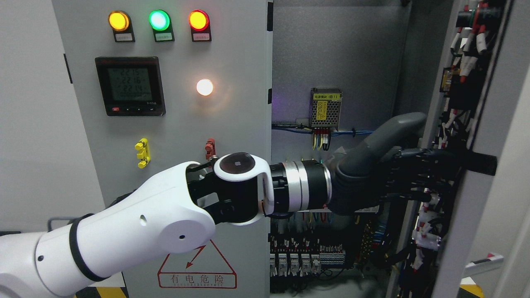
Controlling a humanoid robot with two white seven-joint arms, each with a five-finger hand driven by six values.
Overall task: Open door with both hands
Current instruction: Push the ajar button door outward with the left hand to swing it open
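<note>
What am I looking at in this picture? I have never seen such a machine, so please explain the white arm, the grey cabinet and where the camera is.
The camera sits on the head of a humanoid robot, so you see what the robot sees. The white arm entering from the lower left is its left arm. It reaches across to the right and ends in a black left hand pressed against the inner side of the open right door, which carries many wires. I cannot tell whether the hand grips anything. The other arm is not in view.

The grey box is an electrical cabinet. Its left door is closed and carries yellow, green and red lamps, a small meter and a warning triangle. Inside are switches and coloured cables.
</note>
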